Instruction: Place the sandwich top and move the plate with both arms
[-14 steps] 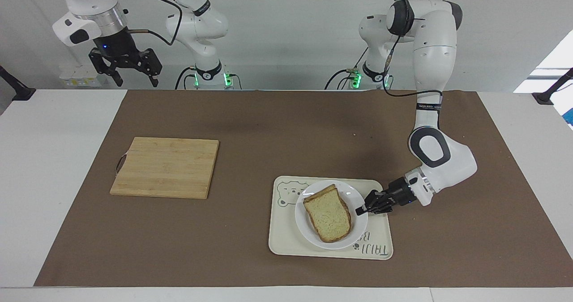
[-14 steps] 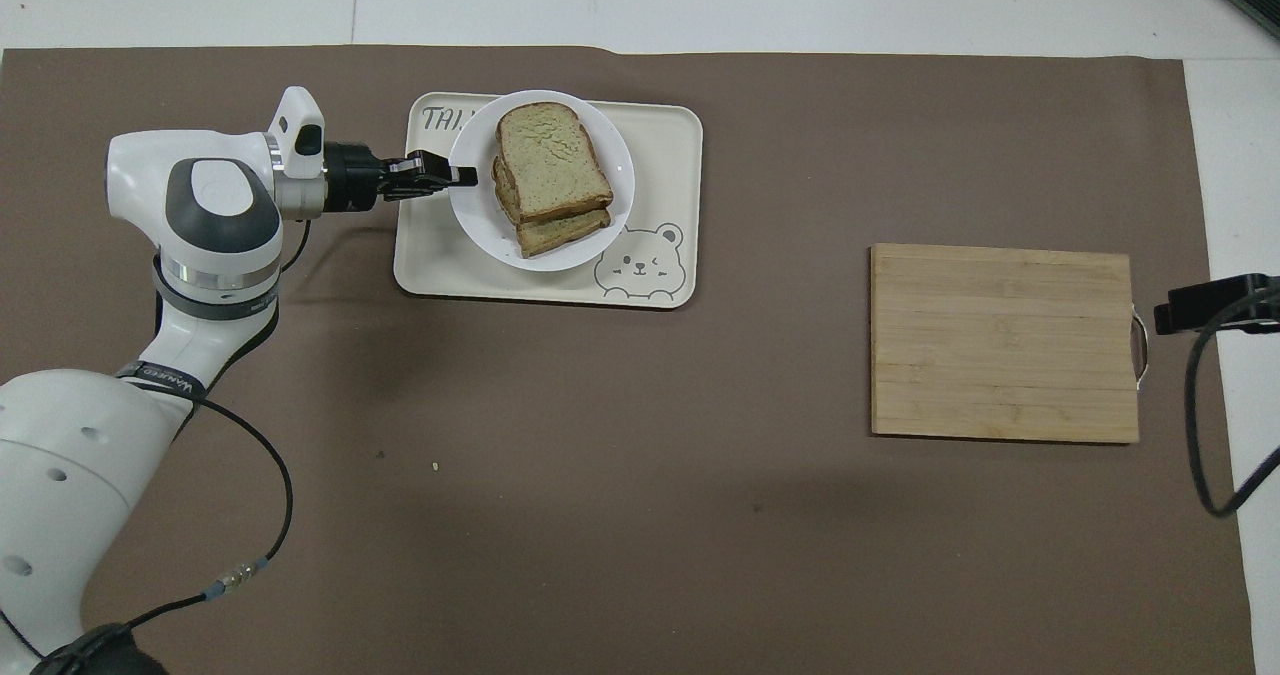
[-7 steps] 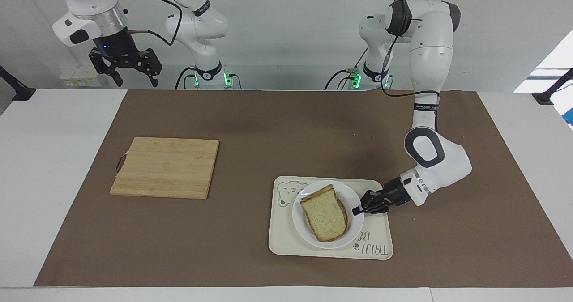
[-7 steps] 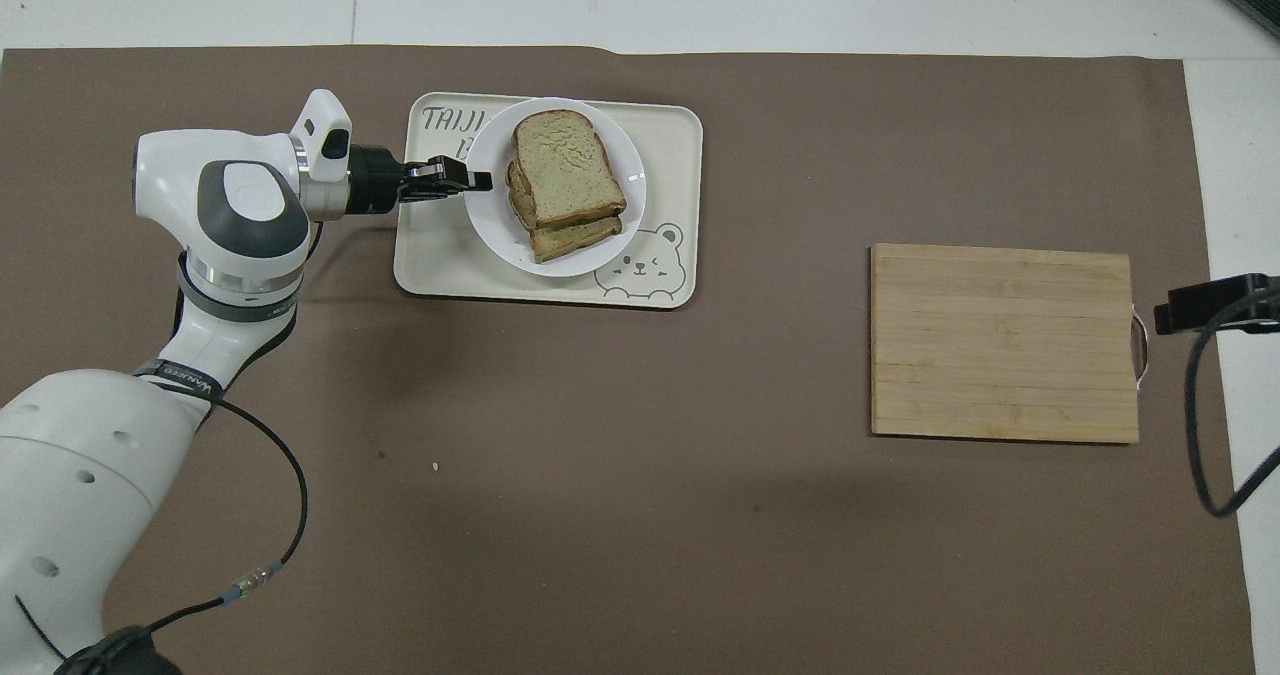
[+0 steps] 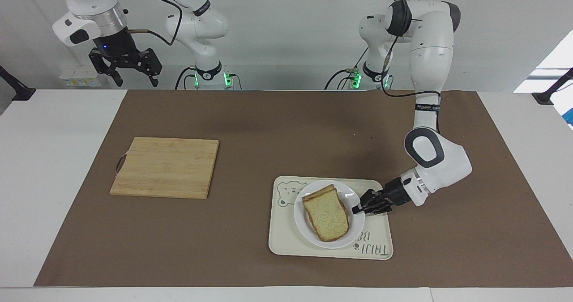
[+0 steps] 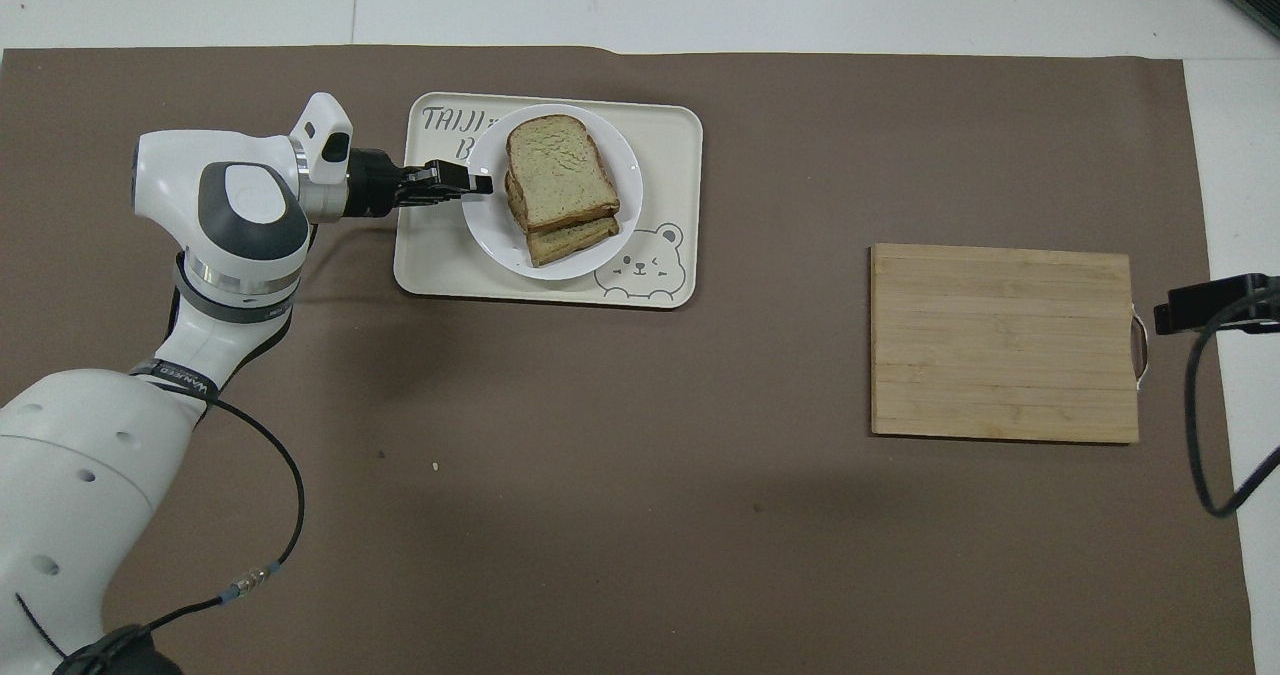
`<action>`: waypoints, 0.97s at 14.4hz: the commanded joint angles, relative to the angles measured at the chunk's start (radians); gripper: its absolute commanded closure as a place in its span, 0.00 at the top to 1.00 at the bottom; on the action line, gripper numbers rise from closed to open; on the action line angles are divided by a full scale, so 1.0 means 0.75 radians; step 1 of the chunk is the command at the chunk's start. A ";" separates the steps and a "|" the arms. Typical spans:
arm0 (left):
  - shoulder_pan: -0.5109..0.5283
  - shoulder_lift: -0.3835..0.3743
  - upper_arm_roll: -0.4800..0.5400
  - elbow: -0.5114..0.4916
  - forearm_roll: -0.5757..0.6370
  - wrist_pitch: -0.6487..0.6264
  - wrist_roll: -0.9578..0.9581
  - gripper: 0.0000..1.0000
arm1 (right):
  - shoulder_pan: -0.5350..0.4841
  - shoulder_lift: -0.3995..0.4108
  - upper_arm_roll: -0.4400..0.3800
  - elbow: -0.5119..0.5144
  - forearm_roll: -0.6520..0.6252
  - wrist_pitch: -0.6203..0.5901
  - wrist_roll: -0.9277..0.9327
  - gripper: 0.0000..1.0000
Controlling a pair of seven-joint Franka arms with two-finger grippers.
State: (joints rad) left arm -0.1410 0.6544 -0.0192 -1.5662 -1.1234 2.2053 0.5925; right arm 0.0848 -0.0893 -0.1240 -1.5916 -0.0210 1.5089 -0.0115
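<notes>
The small white plate (image 5: pixel 353 230) (image 6: pixel 485 230) rests on the cream bear tray (image 5: pixel 286 244) (image 6: pixel 660 135). The sandwich top (image 5: pixel 327 219) (image 6: pixel 558 170) lies on a second slice on the plate, slightly offset. My left gripper (image 5: pixel 357 210) (image 6: pixel 478 183) reaches in low over the tray from the left arm's end and is opening at the plate's rim. My right gripper (image 5: pixel 125 65) hangs open and empty, high above the right arm's end of the table; only a black part of it shows in the overhead view (image 6: pixel 1210 302).
A bamboo cutting board (image 5: pixel 165 167) (image 6: pixel 1003 342) lies on the brown mat toward the right arm's end, nearer to the robots than the tray. The mat (image 5: pixel 286 127) covers most of the white table.
The left gripper has slid the plate with the sandwich a short way toward the right arm's end of the tray. The right arm has not moved.
</notes>
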 commanded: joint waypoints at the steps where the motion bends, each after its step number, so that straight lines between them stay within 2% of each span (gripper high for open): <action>1: -0.010 -0.011 0.013 -0.014 0.027 0.021 -0.007 0.66 | -0.009 -0.006 0.006 -0.003 -0.001 -0.009 -0.026 1.00; 4: -0.012 -0.032 0.023 0.002 0.148 0.027 -0.017 1.00 | -0.009 -0.006 0.006 -0.003 -0.001 -0.007 -0.026 1.00; 7: -0.015 -0.124 0.040 -0.002 0.376 0.027 -0.149 1.00 | -0.009 -0.006 0.006 -0.003 -0.001 -0.007 -0.026 1.00; 11: -0.053 -0.289 0.040 0.000 0.895 -0.011 -0.525 1.00 | -0.009 -0.006 0.004 -0.003 -0.001 -0.007 -0.026 1.00; 14: -0.049 -0.432 0.040 0.018 1.139 -0.189 -0.636 1.00 | -0.009 -0.006 0.006 -0.003 -0.001 -0.007 -0.026 1.00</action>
State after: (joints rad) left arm -0.1704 0.4056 -0.0052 -1.5406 -0.3555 2.1385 0.1624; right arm 0.0848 -0.0893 -0.1240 -1.5916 -0.0210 1.5089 -0.0115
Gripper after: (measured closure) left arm 0.000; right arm 0.000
